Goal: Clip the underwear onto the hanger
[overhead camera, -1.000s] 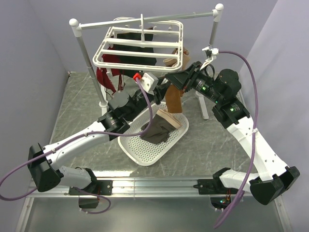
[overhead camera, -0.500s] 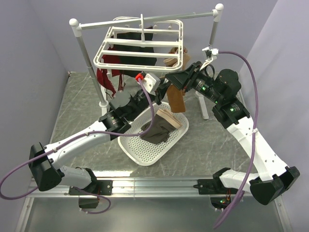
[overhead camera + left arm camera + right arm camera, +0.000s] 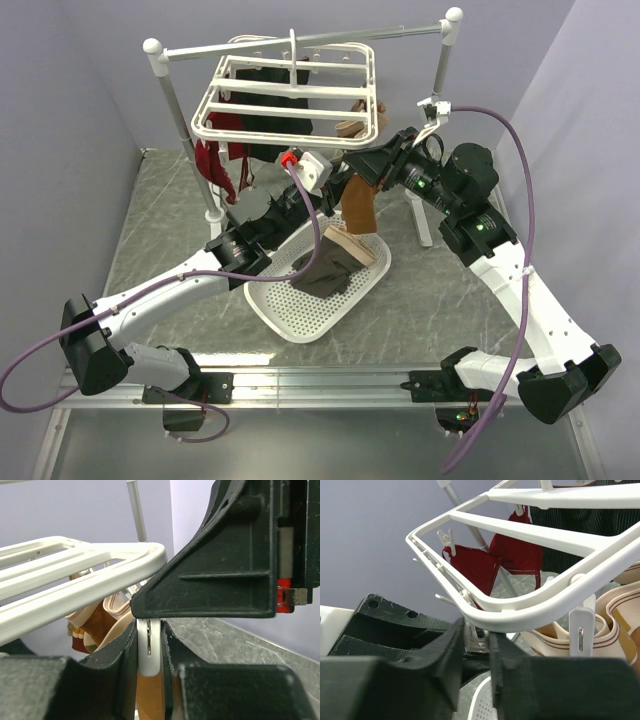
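— Grey marbled desk (image 3: 150, 230), lilac walls (image 3: 60, 100), a rail (image 3: 400, 32) with the white hanger (image 3: 300, 89) hooked on it. How do the arms stand?

— Both reach for the hanger's near right corner. The left arm stretches diagonally up from its base. The right arm bends at the elbow and points left.

— And the end effectors?

— The left end effector (image 3: 148, 652) is clamped on a white clip (image 3: 148, 666) hanging below the frame. The right end effector (image 3: 476, 645) has its fingers drawn in on a small clip (image 3: 472, 635). Whether it is the same one, I cannot tell.

— From above?

— From there the fingertips are hidden under the frame and behind each other. Only the wrist cameras show the grips, and the right arm's black body fills much of the left wrist view.

— The underwear?

— The underwear (image 3: 325, 272) lies crumpled in the basket (image 3: 300, 325) on the desk, below both arms and apart from them. It shows only from above. An orange-brown garment (image 3: 358, 205) hangs just over it.
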Tool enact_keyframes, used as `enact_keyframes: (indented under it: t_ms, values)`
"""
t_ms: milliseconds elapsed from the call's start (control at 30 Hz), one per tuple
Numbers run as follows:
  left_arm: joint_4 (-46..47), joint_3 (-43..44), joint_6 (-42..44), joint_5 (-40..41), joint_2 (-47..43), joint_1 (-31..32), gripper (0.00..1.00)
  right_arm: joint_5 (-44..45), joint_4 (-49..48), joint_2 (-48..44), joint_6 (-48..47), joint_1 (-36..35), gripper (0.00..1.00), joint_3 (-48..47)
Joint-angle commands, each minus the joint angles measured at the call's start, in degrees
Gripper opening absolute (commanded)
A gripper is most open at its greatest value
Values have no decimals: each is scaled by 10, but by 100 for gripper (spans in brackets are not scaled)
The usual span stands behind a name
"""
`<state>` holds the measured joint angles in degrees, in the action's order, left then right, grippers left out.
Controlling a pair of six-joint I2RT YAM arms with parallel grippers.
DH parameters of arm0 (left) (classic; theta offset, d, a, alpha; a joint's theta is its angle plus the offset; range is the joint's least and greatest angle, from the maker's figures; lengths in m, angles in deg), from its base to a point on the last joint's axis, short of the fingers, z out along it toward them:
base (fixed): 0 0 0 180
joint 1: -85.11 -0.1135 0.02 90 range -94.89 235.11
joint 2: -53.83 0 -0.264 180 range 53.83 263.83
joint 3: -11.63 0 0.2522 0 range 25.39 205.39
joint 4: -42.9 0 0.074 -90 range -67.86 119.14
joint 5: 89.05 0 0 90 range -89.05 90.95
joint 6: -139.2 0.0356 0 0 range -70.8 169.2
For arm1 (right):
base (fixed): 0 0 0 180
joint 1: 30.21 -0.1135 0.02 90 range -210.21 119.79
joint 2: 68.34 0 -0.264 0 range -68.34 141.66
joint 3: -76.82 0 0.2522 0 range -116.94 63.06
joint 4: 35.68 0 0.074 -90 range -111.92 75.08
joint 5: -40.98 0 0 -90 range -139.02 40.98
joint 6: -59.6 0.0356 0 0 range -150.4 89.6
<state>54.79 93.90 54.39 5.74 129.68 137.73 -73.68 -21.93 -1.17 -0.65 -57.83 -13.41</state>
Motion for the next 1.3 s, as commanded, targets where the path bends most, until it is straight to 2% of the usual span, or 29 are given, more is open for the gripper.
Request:
enact_keyframes:
  t_ms: [0,67,100,133,167,233,367,500,533,600,767,833,933,1133,1267]
  values:
    - [14,31,-4,-22,0,4,5,-7,-6,-8,-17,-7,22,-5]
    - [10,29,-10,-19,-5,3,22,-2,-4,-8,-17,-8,8,-7]
    - [6,24,-11,-19,-10,3,29,-1,-4,-8,-16,-8,6,-8]
    - [4,19,-12,-21,-15,3,42,-1,-4,-7,-14,-7,4,-11]
    - [-8,14,-17,-21,-28,3,46,0,-4,-5,-12,-8,0,-11]
    - [-24,-3,-22,-27,-45,1,55,-3,-4,-5,-8,-6,0,-14]
    - [-85,-49,-46,-37,-123,-11,60,-5,-4,-5,-4,-7,0,-18]
    - [-181,-92,-48,-65,-196,-15,63,-4,-4,-5,-6,-6,0,-18]
    - [-202,-100,-48,-94,-210,-15,63,-2,-5,-5,-6,-5,0,-17]
    - [-320,-109,-6,-154,-246,-16,63,1,-4,-4,-6,-6,0,-18]
    - [-414,-129,3,-236,-256,-23,59,6,-4,2,-5,-4,0,-21]
    - [-425,-132,-3,-247,-245,-22,58,7,-4,4,-5,-3,0,-24]
    - [-424,-141,-19,-219,-202,-24,55,8,-4,5,-1,-1,0,-26]
    - [-422,-92,-38,-192,-53,-54,48,13,7,7,1,5,0,-31]
    - [-361,-113,-73,-154,14,-56,46,12,5,7,6,7,0,-32]
